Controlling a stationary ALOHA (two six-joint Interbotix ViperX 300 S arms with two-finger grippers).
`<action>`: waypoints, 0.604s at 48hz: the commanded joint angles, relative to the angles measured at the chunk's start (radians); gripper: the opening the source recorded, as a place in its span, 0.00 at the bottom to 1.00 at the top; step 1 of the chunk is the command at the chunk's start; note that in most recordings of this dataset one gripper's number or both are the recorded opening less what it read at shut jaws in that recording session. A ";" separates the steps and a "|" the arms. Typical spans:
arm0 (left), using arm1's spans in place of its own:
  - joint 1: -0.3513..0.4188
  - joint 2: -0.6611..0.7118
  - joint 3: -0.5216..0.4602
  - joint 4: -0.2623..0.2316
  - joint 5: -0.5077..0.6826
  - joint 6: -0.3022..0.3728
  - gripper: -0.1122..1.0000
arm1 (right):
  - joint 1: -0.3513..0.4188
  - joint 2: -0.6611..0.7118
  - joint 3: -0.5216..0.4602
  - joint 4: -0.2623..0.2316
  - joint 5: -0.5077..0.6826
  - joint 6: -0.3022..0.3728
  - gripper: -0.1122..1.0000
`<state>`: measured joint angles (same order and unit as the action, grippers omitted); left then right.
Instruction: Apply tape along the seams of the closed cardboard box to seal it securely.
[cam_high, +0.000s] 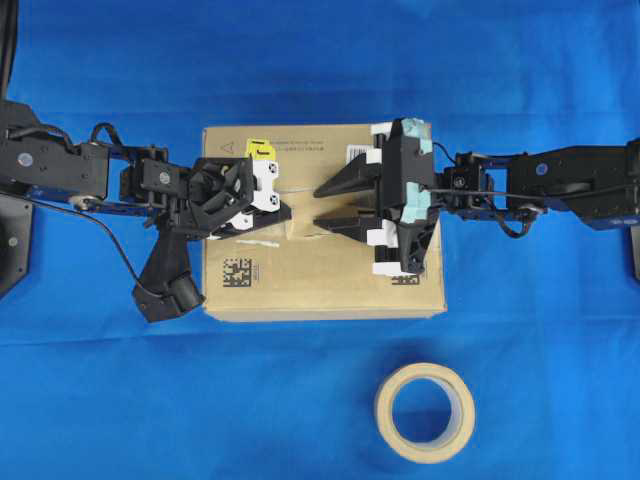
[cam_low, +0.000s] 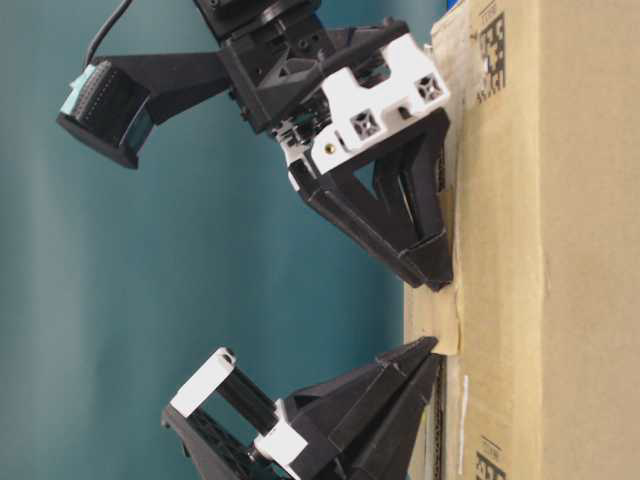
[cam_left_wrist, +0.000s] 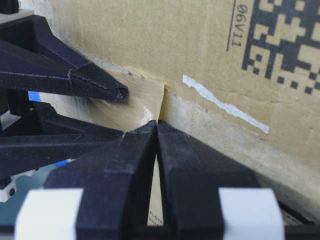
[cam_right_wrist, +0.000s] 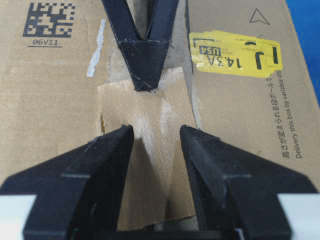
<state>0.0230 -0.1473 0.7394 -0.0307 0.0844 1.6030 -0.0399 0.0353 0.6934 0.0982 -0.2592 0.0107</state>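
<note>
Our left gripper (cam_right_wrist: 146, 82), fingers pressed together, touches the tape (cam_right_wrist: 150, 150) on the cardboard box (cam_high: 330, 280). Our right gripper (cam_right_wrist: 156, 137) straddles the strip, fingers apart.

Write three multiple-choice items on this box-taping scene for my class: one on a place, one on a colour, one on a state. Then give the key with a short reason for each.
1. Where does the roll of tape lie?
A. On top of the cardboard box
B. On the blue cloth, off the box, near the bottom edge of the overhead view
C. Held in the right gripper

2. What colour is the sticker reading 14.3A?
A. Yellow
B. Green
C. White

3. How do the two grippers stand over the tape strip?
A. Both open
B. Left open, right shut
C. Left shut, right open

Key:
1 B: the overhead view shows the roll on the cloth, apart from the cardboard box.
2 A: the right wrist view shows it yellow.
3 C: the left gripper has its tips together, while the right gripper has its fingers spread across the strip.
</note>
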 joint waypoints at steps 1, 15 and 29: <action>0.002 -0.006 -0.025 0.002 -0.002 -0.002 0.11 | -0.003 -0.014 -0.003 0.005 0.003 -0.003 0.57; 0.002 -0.006 -0.026 0.002 -0.002 -0.005 0.11 | -0.003 -0.014 -0.003 0.005 0.011 -0.005 0.57; 0.002 -0.006 -0.031 0.002 0.018 -0.026 0.11 | -0.005 -0.014 -0.003 0.006 0.032 -0.005 0.57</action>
<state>0.0230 -0.1473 0.7363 -0.0307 0.0951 1.5800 -0.0414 0.0337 0.6964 0.1012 -0.2347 0.0077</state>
